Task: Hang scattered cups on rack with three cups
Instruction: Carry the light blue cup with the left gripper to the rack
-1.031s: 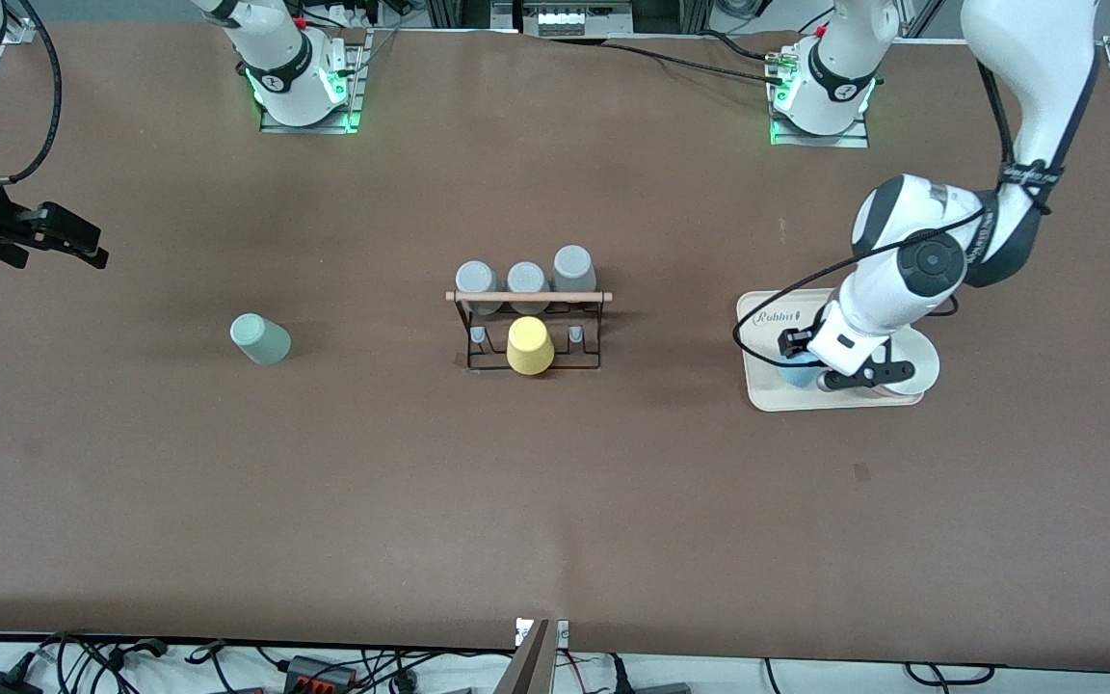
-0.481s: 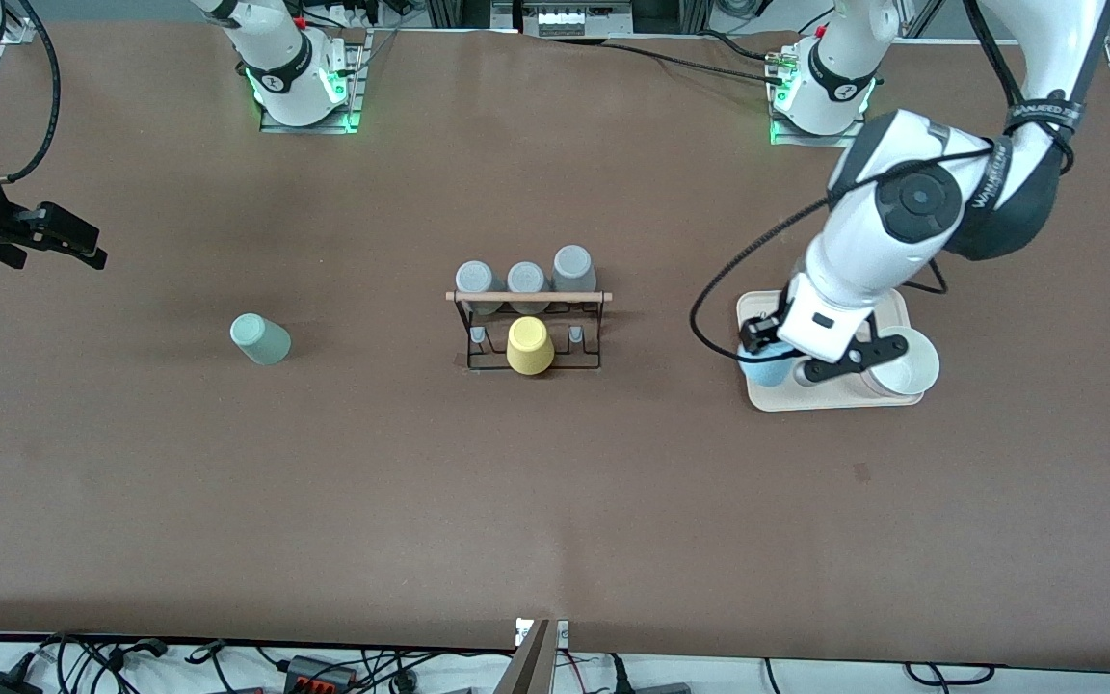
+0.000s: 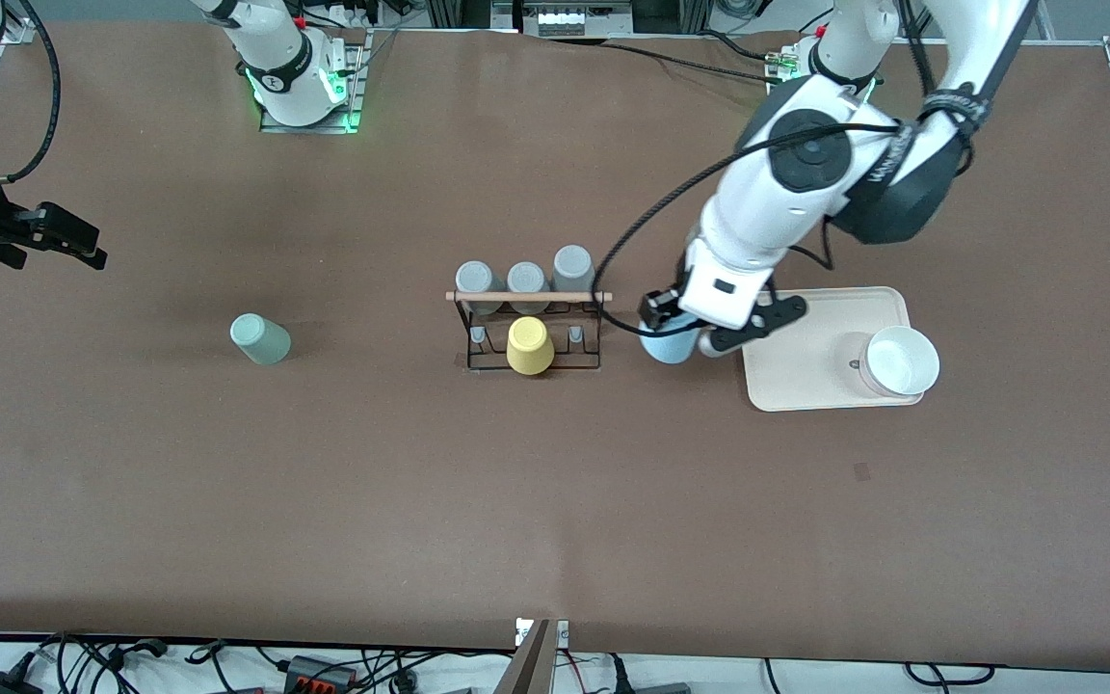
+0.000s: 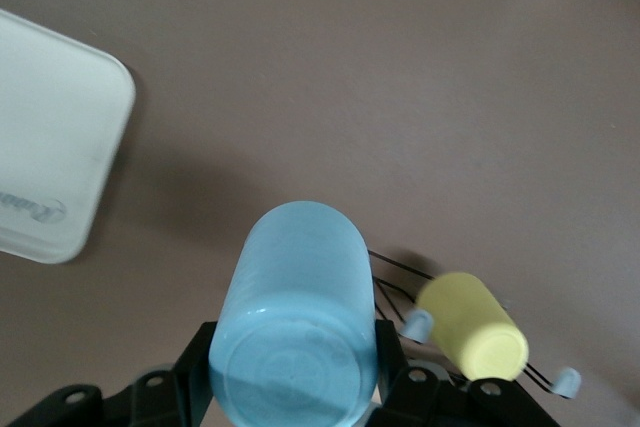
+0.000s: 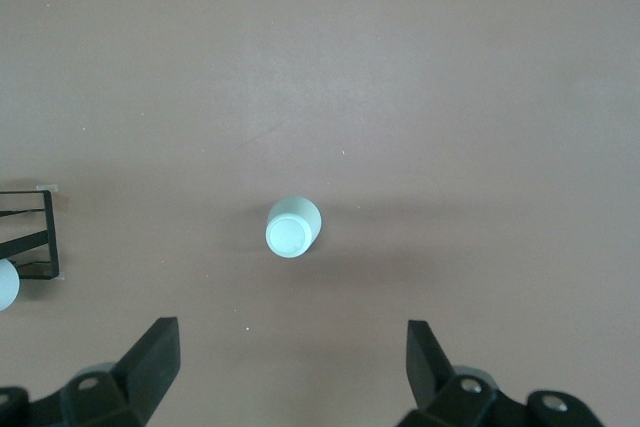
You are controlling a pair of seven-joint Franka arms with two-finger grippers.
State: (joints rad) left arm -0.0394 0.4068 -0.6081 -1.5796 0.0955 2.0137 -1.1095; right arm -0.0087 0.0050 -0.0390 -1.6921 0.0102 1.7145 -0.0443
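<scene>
Going across the front view from the right arm's end: right gripper waits up near the table edge, jaws spread wide, holding nothing. Its wrist view looks down on the mint cup.

Mint cup sits alone on the table, well apart from the rack, toward the right arm's end. Looks upside down, base showing, slightly tilted in the front view. Small plain tumbler, no handle.

Rack is mid-table: black wire frame, wooden rod across the top. 3 grey cups sit along the row farther from the camera, 1 yellow cup on the middle near peg. Short pegs either side of the yellow cup look free.

Left gripper is clenched on the blue cup, between rack and tray, just beside the rack's end. In the left wrist view the blue cup is pinched across its body, base toward the camera, mouth pointing away.

Advice: pick the free peg on the left arm's side, get the mouth down and centred over it, then lower straight. Keep clear of the rod and the yellow cup. Don't release until the peg is inside the cup.

A white cup sits on the tray; ignore it.
</scene>
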